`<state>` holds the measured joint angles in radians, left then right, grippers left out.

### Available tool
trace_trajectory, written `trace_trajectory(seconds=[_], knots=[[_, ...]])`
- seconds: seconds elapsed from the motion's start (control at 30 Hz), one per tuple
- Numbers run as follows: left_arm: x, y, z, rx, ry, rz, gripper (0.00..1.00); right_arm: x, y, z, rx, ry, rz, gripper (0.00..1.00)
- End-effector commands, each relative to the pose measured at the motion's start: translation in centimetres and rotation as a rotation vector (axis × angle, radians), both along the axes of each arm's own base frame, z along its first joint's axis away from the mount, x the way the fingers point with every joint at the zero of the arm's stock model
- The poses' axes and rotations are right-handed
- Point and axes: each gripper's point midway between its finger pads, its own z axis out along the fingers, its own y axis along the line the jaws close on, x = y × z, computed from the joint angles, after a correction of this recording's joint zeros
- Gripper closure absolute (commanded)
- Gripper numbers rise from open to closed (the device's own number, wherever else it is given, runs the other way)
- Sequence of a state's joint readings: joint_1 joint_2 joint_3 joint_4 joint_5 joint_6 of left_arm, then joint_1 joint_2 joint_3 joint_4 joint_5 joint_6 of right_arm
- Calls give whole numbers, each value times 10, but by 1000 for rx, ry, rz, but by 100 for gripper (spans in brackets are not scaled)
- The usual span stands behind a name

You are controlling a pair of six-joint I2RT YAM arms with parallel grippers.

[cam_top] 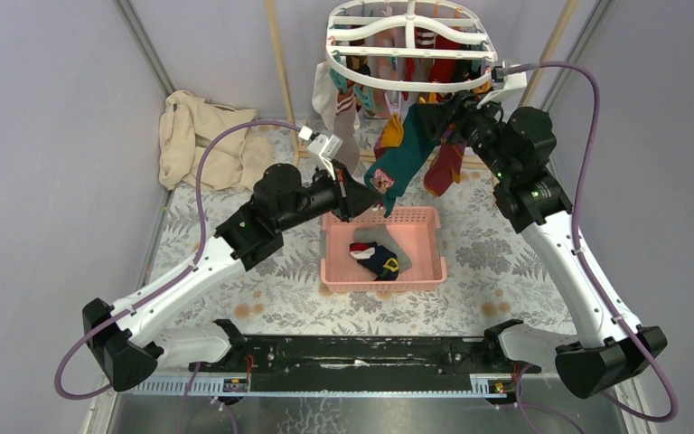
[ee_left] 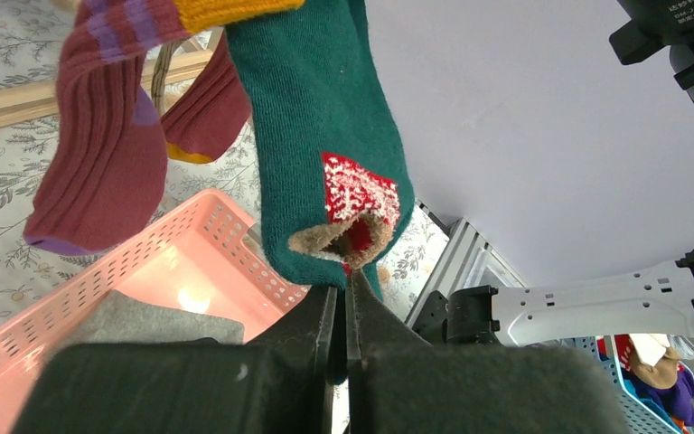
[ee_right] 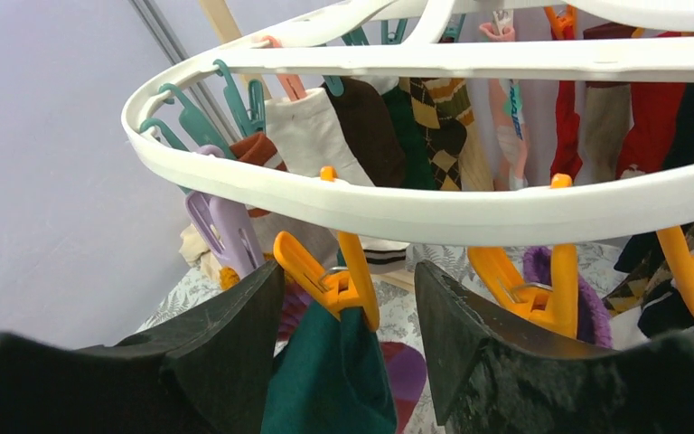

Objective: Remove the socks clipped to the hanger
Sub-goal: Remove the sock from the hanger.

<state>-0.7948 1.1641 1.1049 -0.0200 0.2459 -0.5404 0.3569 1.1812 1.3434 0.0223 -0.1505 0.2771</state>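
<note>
Right wrist, right fingers (ee_right: 226,334) parted around orange clip (ee_right: 330,271), left wrist, left fingers (ee_left: 312,330) pinching green sock (ee_left: 316,117)

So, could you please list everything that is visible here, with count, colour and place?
hanger: one, white, hanging at the back centre.
clips: many, orange, teal, purple, round the hanger's rim.
socks: many, mixed colours, clipped to the hanger.
green sock: one, hanging from an orange clip.
basket: one, pink, middle of the table.
loose socks: a few, inside the basket.
cloth: one, beige, back left.
left tool: shut on the green sock's lower end.
right tool: open, fingers either side of that orange clip.
</note>
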Motion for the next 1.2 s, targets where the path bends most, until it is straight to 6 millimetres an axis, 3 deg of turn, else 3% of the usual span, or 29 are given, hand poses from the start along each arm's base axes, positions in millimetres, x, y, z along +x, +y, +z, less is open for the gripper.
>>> trace_trajectory(seconds=[0.0, 0.33, 0.63, 0.77, 0.9, 1.17], knots=[[-2, 1, 12, -9, -30, -18, 94, -3, -1, 46, 50, -130, 6, 38], [-3, 1, 12, -11, -23, -21, 94, 6, -1, 46, 44, -127, -13, 45], [-3, 2, 7, -5, -13, -18, 94, 4, -5, 47, 38, -135, -31, 76], [-5, 3, 1, 3, -3, -18, 93, 3, -6, 46, 35, -134, -34, 80], [-6, 3, -6, 5, 12, -28, 93, 4, -5, 42, 32, -126, -31, 80], [-10, -7, -40, 9, 68, -72, 93, 1, -2, 31, 34, -100, -12, 66]])
